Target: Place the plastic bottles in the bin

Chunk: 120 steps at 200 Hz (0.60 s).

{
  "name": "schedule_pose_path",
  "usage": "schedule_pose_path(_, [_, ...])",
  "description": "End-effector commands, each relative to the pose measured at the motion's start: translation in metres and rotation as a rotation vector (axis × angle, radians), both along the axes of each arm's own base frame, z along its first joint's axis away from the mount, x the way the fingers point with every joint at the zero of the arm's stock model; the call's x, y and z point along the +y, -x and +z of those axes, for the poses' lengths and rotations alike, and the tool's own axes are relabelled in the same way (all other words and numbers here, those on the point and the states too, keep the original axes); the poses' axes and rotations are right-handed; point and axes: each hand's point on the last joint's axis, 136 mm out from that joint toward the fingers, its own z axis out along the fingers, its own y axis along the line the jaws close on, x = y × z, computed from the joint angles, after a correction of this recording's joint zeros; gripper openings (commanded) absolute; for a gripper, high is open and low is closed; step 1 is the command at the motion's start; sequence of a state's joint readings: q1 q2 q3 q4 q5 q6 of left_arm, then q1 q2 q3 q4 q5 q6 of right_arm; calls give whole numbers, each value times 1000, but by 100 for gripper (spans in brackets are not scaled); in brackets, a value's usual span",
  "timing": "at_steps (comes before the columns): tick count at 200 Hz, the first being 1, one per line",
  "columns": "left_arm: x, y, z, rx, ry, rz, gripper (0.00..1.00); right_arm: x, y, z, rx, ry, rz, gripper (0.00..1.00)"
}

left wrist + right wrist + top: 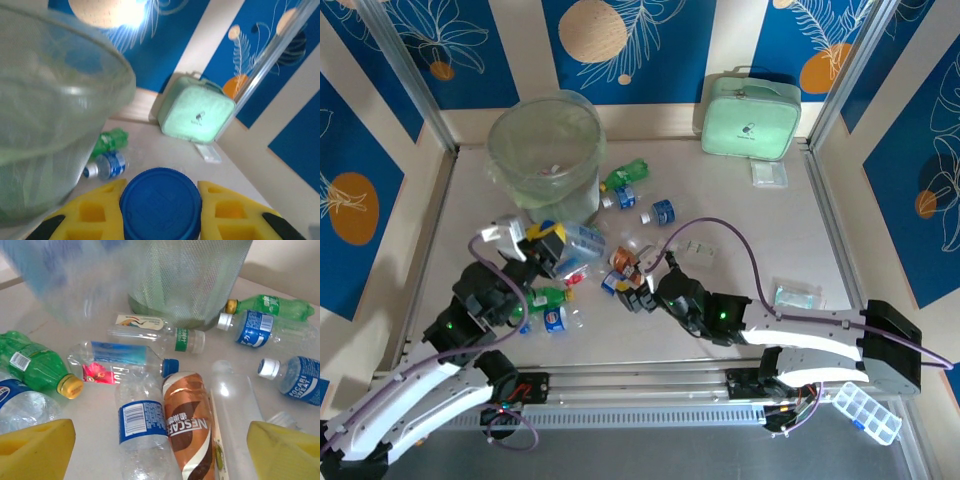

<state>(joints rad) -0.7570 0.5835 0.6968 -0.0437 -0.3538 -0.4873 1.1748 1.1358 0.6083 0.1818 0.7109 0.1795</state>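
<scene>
Two risks. My left gripper (548, 248), clamped on a blue-capped bottle (161, 202), sits beside the bin (535, 185), not over its rim; a release here would likely drop the bottle onto the tabletop (740, 230). My right gripper (160, 450), fingers apart, straddles the Nescafe bottle (187, 432) and a clear neighbour (142, 427); closing may pinch both.

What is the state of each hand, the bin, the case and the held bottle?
bin: upright, open top, bag-lined
left hand: shut on the blue-capped bottle
blue-capped bottle: capped, held near the bin
right hand: open, above the Nescafe bottle
Nescafe bottle: lying on its side
mint green case: closed, standing
</scene>
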Motion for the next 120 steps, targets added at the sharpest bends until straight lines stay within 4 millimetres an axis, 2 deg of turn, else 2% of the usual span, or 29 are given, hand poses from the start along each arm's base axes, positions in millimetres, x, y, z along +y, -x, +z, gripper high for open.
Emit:
schedule_pose_path(1, [11,-15,47,-32,-8,87,0,3,-6,7,7,-62,-30,89])
schedule_pose_path(24, [13,-47,90,6,30,97,0,8,-9,4,-2,-9,-48,89])
schedule_pose_path(55, [34,-106,116,115,120,123,0,8,-8,6,-4,-24,-45,89])
schedule_pose_path(90, [59,-171,124,195,172,152,0,2,-12,6,-12,-27,-71,89])
schedule_pose_path(105, [64,-193,119,246,195,137,0,4,-14,6,-21,-9,-80,89])
schedule_pose_path(120, [66,-213,104,317,178,128,0,4,-18,5,-32,15,-103,89])
